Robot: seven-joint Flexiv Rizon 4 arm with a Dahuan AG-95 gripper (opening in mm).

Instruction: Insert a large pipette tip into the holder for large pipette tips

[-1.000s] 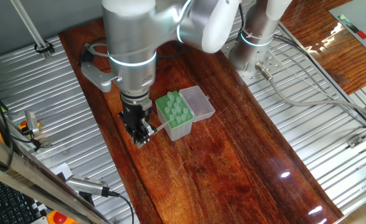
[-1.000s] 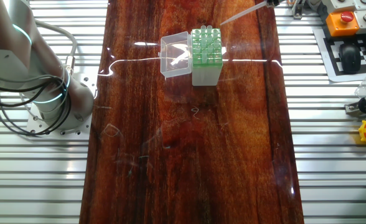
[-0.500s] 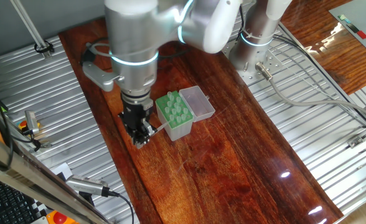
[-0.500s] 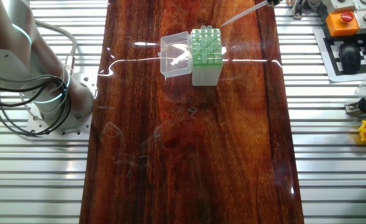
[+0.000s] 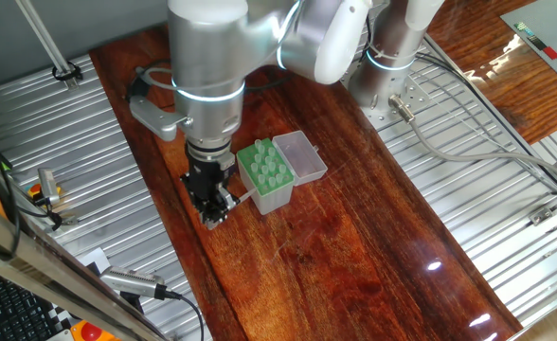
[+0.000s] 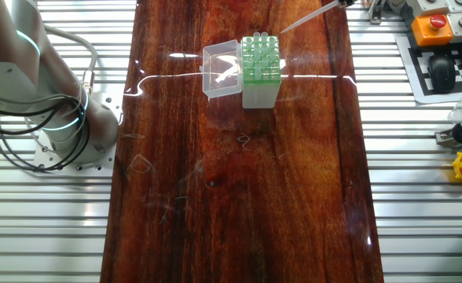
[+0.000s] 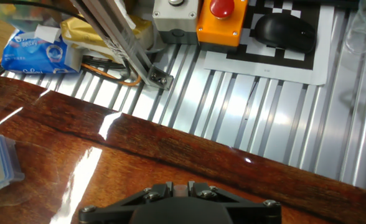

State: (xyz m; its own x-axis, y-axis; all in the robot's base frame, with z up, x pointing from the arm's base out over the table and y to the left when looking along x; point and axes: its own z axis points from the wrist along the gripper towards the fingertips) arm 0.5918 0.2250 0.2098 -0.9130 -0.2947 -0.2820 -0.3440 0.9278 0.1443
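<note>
The holder for large pipette tips (image 5: 262,171) stands on the wooden board, its green perforated top up and its clear lid (image 5: 298,156) hinged open on the far side. My gripper (image 5: 214,206) hangs well above the board just left of the holder and is shut on the large pipette tip (image 5: 242,195). The tip lies nearly level, with its thin end pointing at the holder's side. In the other fixed view the large pipette tip (image 6: 308,17) slants in from the top edge and ends just short of the holder (image 6: 260,61). The hand view shows the black fingers (image 7: 163,188) pinching a pale stub.
Ribbed metal plates flank the wooden board (image 6: 239,196). Beyond the board's edge sit an orange box with a red button (image 7: 223,15), a black mouse (image 7: 282,31) and a metal strut (image 7: 117,37). The arm's base (image 6: 58,118) stands at the left.
The arm has shifted slightly to the right, but the tip has hardly moved. The grip on the tip is unchanged.
</note>
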